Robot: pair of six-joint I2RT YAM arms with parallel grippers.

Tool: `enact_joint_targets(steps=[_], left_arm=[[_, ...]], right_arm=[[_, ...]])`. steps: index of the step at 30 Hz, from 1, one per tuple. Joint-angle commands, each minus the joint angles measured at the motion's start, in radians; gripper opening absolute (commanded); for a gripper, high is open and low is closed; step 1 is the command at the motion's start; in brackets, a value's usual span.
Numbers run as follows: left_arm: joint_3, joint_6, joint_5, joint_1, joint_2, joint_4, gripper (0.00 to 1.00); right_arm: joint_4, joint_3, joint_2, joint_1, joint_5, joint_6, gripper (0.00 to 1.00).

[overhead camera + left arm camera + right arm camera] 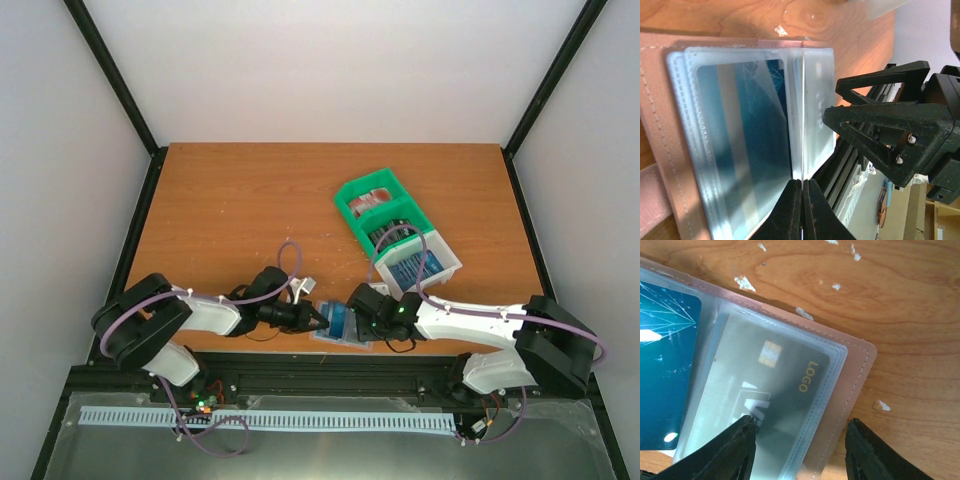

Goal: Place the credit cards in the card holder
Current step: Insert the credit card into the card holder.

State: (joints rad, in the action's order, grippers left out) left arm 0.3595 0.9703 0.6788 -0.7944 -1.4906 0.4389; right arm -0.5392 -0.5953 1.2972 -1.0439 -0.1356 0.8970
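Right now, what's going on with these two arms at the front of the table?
The card holder lies open at the near edge of the table, between both arms. The left gripper is shut on a blue card. The right gripper hangs open over the holder's corner, above a grey card already sitting in a sleeve. Another blue card fills the neighbouring one. More cards wait in the green-and-white tray farther back.
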Motion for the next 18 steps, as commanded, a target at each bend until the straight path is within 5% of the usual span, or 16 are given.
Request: enact_joint_targets(steps=[1,10,18], left_arm=[[-0.011,0.015,0.044,-0.008,-0.045,0.100,0.01],[-0.026,0.056,0.063,-0.009,-0.098,0.174,0.01],[-0.017,0.098,0.022,-0.040,-0.137,0.218,0.00]], right_arm=[[0.014,0.018,0.034,-0.010,0.001,0.001,0.49],[0.023,0.049,0.047,-0.010,0.006,0.016,0.35],[0.034,0.062,0.024,-0.010,0.008,0.035,0.35]])
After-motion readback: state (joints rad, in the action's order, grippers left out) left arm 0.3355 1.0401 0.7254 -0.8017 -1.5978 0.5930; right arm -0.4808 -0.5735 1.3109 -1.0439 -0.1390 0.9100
